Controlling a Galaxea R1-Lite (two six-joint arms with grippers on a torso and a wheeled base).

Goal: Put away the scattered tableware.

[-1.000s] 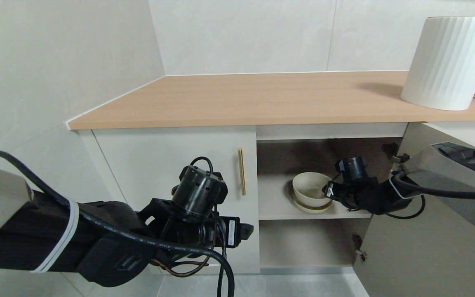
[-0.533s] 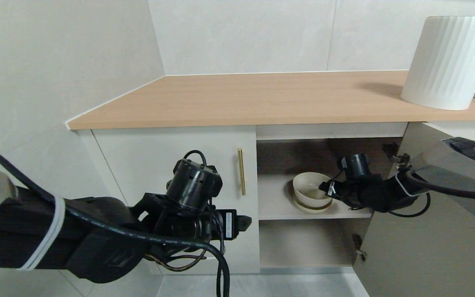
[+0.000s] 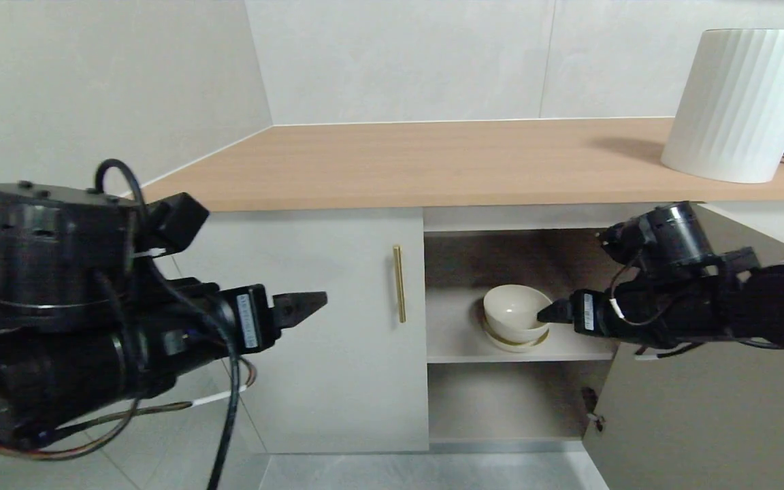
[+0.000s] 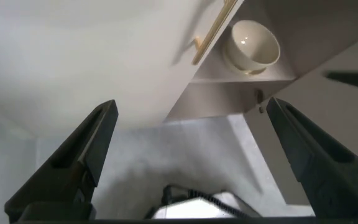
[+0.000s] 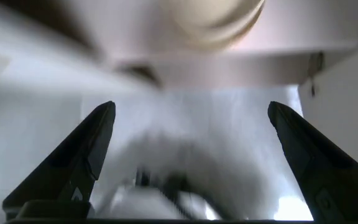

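— Where has the tableware ended up?

— There's a cream bowl [image 3: 514, 312] inside the cabinet [image 3: 542, 216], upright on the middle shelf [image 3: 452, 335]. It sits on a shallow dish [image 3: 516, 342] with a darker rim. From here I can't tell whether that is a plate or a second bowl.

— Are the doors open?

— Only one is. The left door [image 3: 324, 381] is closed, and its slim gold handle [image 3: 398, 283] stands upright just beside the opening. The right door [image 3: 698, 415] is swung wide towards us.

— And the arms?

— The right pincer [image 3: 550, 313] is at shelf height, pointing at the bowl from its right side. Its tip is level with the rim, and I can't say whether it touches. In the right wrist view its fingers [image 5: 86, 155] are spread wide apart with nothing between them, and the bowl [image 5: 219, 18] is a blur beyond them.

— What about the other one?

— The left pincer [image 3: 305, 303] hangs in front of the closed door, well apart from the bowl and level with the handle. Its fingers [image 4: 82, 155] are also wide apart and holding nothing. The left wrist camera looks past them to the handle [image 4: 211, 32] and the bowl [image 4: 255, 42] on the shelf.

— Is anything on top?

— A tall white ribbed tub [image 3: 746, 102] stands at the right end of the wooden bench [image 3: 433, 163].
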